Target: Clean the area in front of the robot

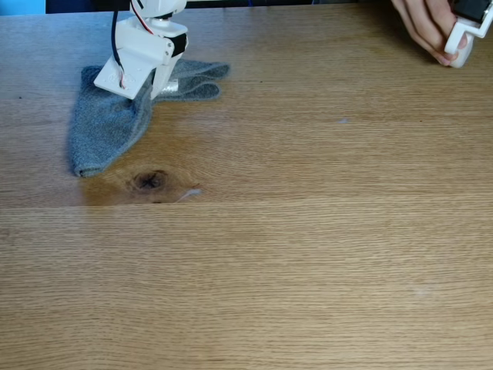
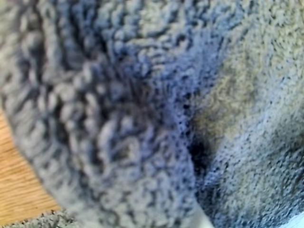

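Note:
The robot (image 1: 158,35), a white arm with black servo blocks and red and black wires, reaches down at the top left of the fixed view. Its gripper (image 1: 146,94) is shut on a grey terry cloth (image 1: 104,135) that lies bunched on the wooden tabletop (image 1: 293,247). The cloth trails down and left from the jaws, with two folds reaching right. In the wrist view the cloth (image 2: 156,109) sits blurred right against the lens, and a strip of bare wood (image 2: 19,190) shows at the bottom left.
A dark round knot (image 1: 149,181) marks the wood just below the cloth, with a small pale fleck (image 1: 189,193) beside it. A person's hand (image 1: 424,27) holds a white device (image 1: 466,38) at the top right corner.

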`<state>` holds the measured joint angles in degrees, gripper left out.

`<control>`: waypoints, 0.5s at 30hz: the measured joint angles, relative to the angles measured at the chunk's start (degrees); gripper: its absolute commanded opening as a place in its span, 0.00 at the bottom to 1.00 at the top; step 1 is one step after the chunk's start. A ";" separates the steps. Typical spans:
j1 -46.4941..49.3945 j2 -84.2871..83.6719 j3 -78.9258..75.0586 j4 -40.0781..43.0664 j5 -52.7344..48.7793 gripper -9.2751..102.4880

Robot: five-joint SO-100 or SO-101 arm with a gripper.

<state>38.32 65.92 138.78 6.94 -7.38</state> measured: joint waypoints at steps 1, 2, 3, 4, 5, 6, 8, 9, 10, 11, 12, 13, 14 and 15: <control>0.00 0.00 0.00 0.00 0.35 0.08; 0.00 0.00 0.00 0.00 0.62 0.08; 0.00 0.00 0.00 0.00 0.97 0.08; 0.00 0.18 0.00 0.00 1.14 0.08; 0.00 0.62 0.00 0.00 1.32 0.08; 0.00 0.97 0.00 0.09 1.41 0.08; 0.09 1.93 0.00 -0.70 1.41 0.08; 0.26 2.72 0.09 -0.79 1.49 0.08; 0.35 3.78 0.09 -0.70 1.49 0.08; 0.53 5.10 0.09 -0.26 1.49 0.08; 0.53 6.86 0.09 0.70 1.76 0.08; 0.53 8.88 0.09 2.29 2.29 0.08; 0.44 11.16 0.09 4.22 2.72 0.08; 0.09 13.71 0.09 6.68 3.43 0.08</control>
<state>38.41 79.63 138.87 13.62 -3.96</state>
